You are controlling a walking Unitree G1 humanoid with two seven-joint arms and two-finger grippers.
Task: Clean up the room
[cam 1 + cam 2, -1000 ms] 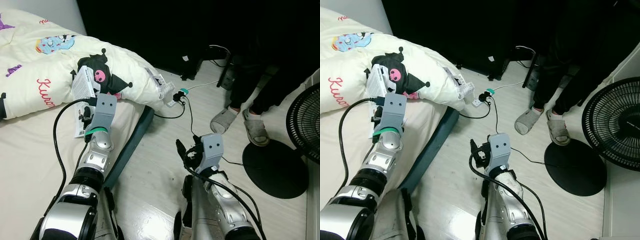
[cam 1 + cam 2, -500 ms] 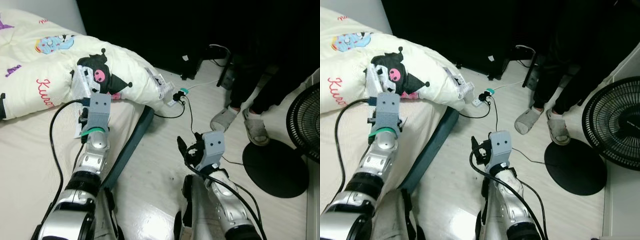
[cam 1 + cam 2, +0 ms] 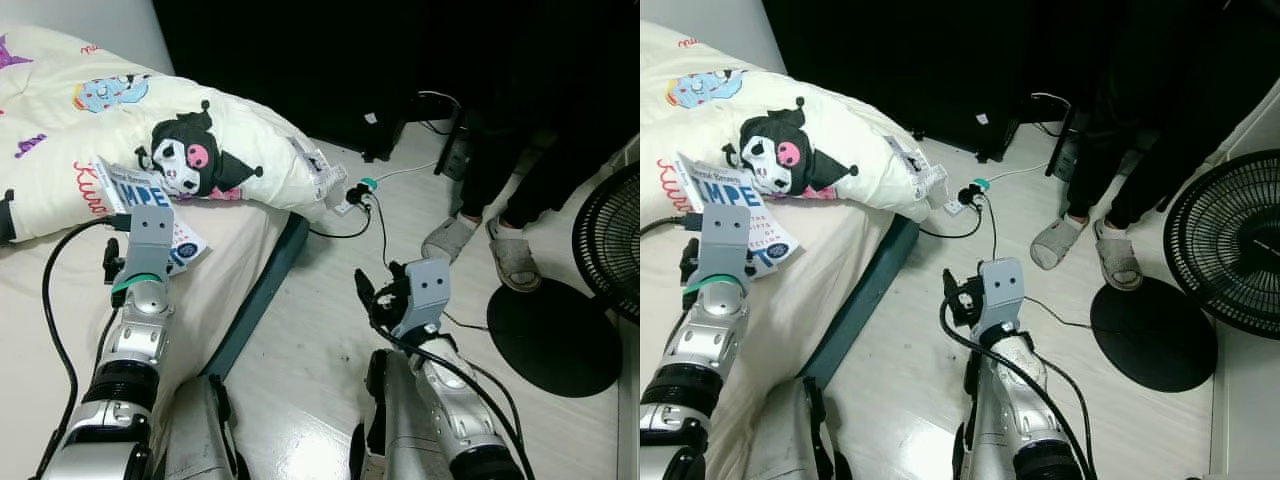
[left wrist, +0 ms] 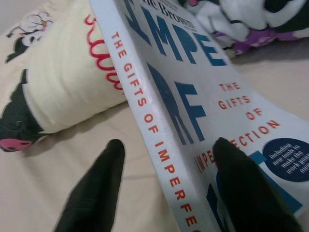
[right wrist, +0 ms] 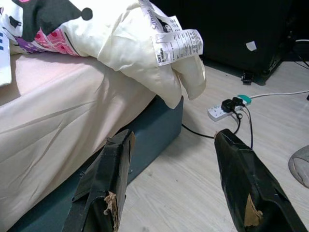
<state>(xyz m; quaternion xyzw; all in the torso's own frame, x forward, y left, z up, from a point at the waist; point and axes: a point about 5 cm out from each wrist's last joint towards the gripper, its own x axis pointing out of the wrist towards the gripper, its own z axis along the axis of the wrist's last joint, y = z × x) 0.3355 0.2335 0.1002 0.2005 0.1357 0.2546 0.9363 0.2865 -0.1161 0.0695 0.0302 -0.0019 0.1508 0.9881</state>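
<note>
A white paperback book [image 4: 193,96] with blue and orange lettering rests tilted on the bed sheet, beside the cream blanket. My left gripper [image 4: 166,145] is open at it, one black finger [image 4: 96,183] under the spine side and the other on the cover. In the eye views the book [image 3: 122,186] sticks out past the grey wrist housing. My right gripper [image 5: 174,137] is open over the wooden floor by the bed's edge, also seen as the right gripper [image 3: 375,295], with nothing between its fingers.
A cream blanket [image 3: 230,120] with cartoon prints is bunched on the bed [image 3: 60,300]. A power strip [image 3: 350,195] with cables lies on the floor. A person's slippered feet [image 3: 480,245] stand at the right, near a black fan [image 3: 612,240] and its round base [image 3: 555,335].
My left arm has swung left over the bed and the book has tipped from upright to lying flatter. The right gripper has stayed in place.
</note>
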